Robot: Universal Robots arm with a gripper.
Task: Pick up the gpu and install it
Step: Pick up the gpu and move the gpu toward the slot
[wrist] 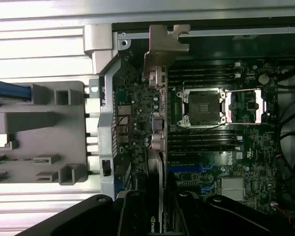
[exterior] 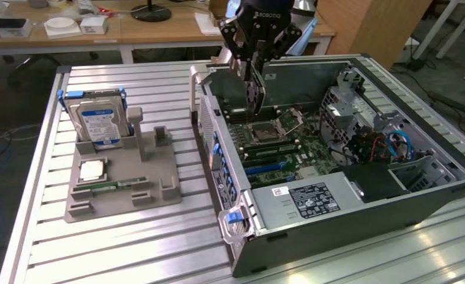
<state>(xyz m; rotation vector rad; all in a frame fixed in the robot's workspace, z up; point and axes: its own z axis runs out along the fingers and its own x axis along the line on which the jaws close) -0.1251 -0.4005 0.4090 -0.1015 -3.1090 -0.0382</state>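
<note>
Gripping the gpu (exterior: 228,92) on edge, jaws of the gripper (exterior: 254,83) pinched against its two faces, high over the motherboard (exterior: 296,151), at about the rim of the open computer case (exterior: 422,195). Hanging with the silver bracket (wrist: 164,49) toward the case's far wall, just beside the CPU socket (wrist: 202,105). Standing well apart on the grey holder (exterior: 165,177) at the exterior view's left: hard drive (exterior: 97,121) and memory stick (exterior: 106,186).

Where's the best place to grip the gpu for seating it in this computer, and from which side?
Grip the gpu by its long top edge, from above, fingers on its two flat faces. It stands on edge over the motherboard, its silver bracket takes up one end, and its lower edge must stay free. The gripper holds it this way.
</note>
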